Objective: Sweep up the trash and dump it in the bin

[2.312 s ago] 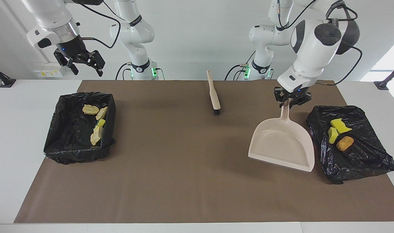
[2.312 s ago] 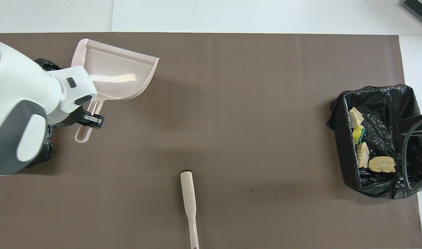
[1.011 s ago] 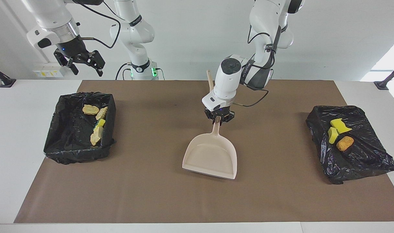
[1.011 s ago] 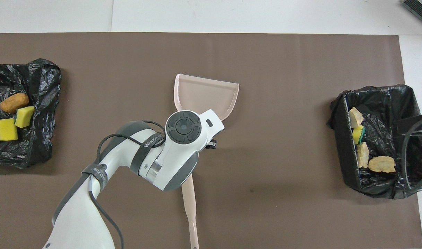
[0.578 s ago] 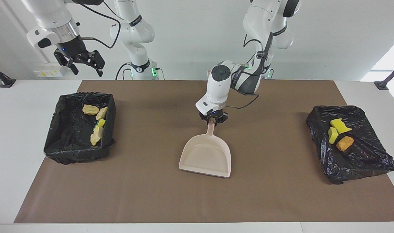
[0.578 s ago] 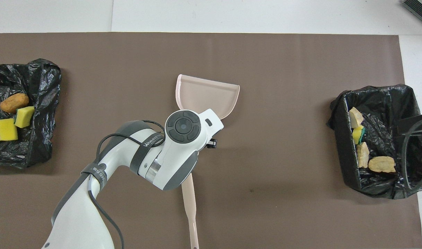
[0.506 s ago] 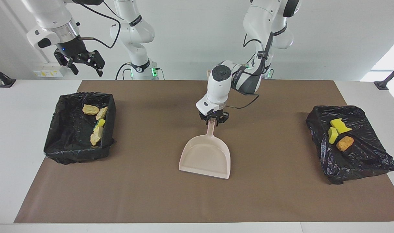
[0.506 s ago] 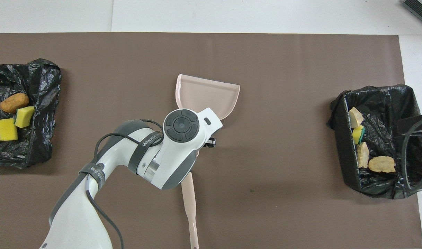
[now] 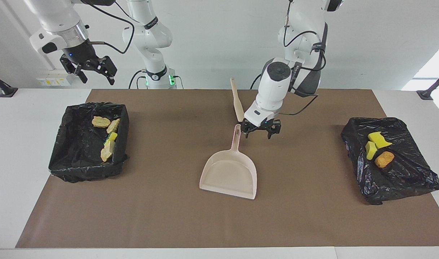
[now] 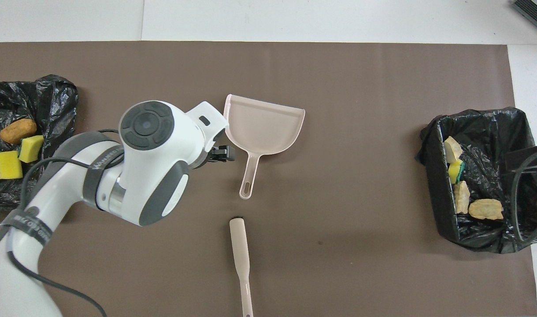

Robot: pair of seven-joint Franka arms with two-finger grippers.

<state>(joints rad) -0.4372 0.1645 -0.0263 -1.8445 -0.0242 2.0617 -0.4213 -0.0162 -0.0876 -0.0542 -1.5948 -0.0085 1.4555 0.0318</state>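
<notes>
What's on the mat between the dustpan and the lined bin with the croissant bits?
Nothing: between the dustpan and that bin the mat is bare, clearest in the facing view.

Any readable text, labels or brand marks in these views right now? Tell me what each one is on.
Strap on the left arm: white lettering, too blurred to read with certainty.
Dustpan, brush, both bins: no text visible.
Wall panel beyond the right arm's end: yellow marks, too small to read.
</notes>
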